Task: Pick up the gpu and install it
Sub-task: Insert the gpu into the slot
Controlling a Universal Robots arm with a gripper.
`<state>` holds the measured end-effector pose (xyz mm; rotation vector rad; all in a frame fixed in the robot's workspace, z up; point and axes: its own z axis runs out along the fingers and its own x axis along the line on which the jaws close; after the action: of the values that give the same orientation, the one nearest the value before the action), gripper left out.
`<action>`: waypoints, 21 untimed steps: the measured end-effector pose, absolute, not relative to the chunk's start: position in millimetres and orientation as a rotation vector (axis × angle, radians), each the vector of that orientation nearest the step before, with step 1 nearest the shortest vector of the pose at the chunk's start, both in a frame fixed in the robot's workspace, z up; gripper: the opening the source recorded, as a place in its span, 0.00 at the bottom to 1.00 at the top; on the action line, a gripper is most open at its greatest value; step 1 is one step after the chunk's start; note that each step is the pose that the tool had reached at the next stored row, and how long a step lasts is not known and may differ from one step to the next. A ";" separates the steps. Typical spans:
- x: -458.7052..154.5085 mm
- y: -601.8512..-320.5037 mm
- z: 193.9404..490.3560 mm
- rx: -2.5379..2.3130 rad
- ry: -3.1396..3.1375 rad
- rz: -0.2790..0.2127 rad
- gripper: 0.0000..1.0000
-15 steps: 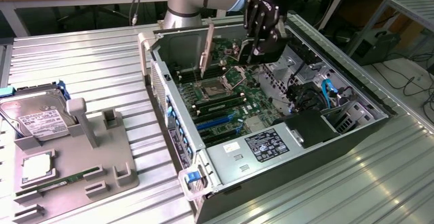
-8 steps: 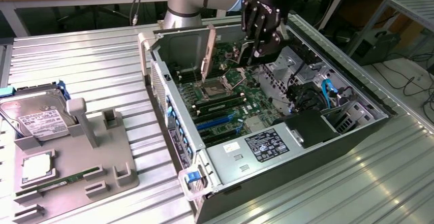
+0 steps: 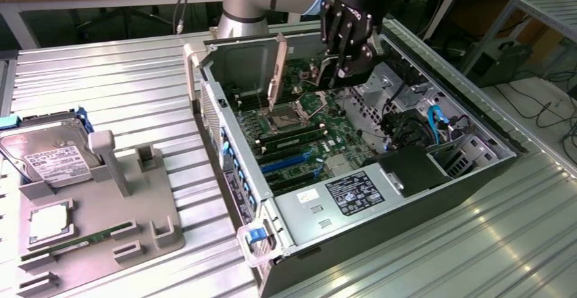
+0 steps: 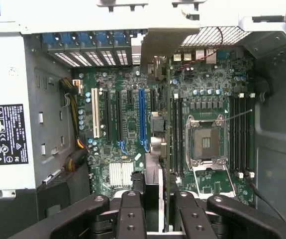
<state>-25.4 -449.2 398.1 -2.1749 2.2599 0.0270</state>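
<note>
Black gripper (image 4: 155,201) up close, jaws pinching the gpu (image 4: 154,172) edge-on, far end toward the rear wall of the case (image 4: 83,22). Poised above the motherboard (image 4: 207,79), just beside the blue slot (image 4: 142,117), open room on both sides. Black power-supply label (image 4: 1,134) nearby, print too small to read.

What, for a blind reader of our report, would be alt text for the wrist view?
The claw holds the gpu edge-on above the motherboard of an open computer case, over the expansion slots. The empty processor socket lies to one side of the card, a blue slot to the other.
</note>
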 end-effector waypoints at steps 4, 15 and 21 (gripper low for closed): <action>-25.4 -449.2 392.5 -2.172 2.257 0.020 0.28; -24.4 -448.3 371.7 -2.175 2.253 0.021 0.28; -24.5 -448.2 362.1 -2.172 2.247 0.013 0.28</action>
<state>-24.5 -448.2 362.1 -2.1724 2.2469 0.0127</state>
